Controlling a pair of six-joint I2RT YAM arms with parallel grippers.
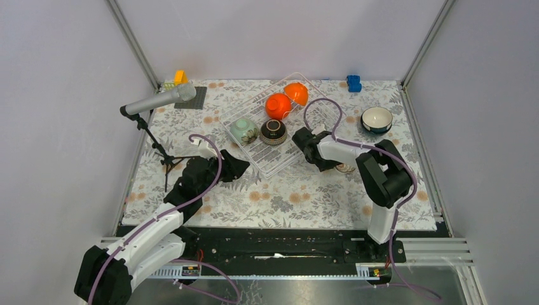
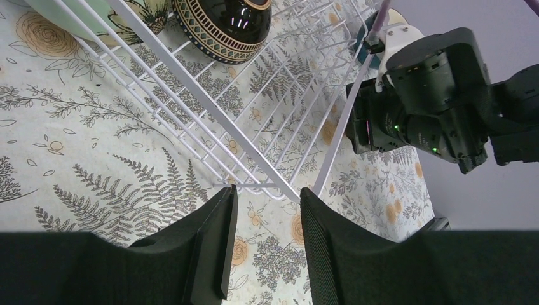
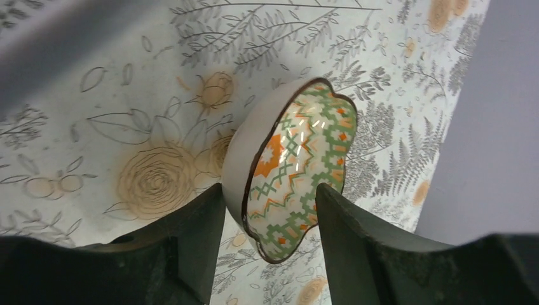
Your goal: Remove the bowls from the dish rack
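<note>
Plain grey walls (image 1: 57, 114) enclose a table under a floral cloth (image 1: 305, 194).

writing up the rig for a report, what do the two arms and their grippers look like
Both arms mix white link shells with black joint housings. A thin purple cable loops along each arm. The left gripper and right gripper each have two matte black fingers that taper to narrow tips. Small green indicator lights glow on the right arm's black wrist housing, seen from the left wrist camera. No sleeves or printed markings are visible.
</note>
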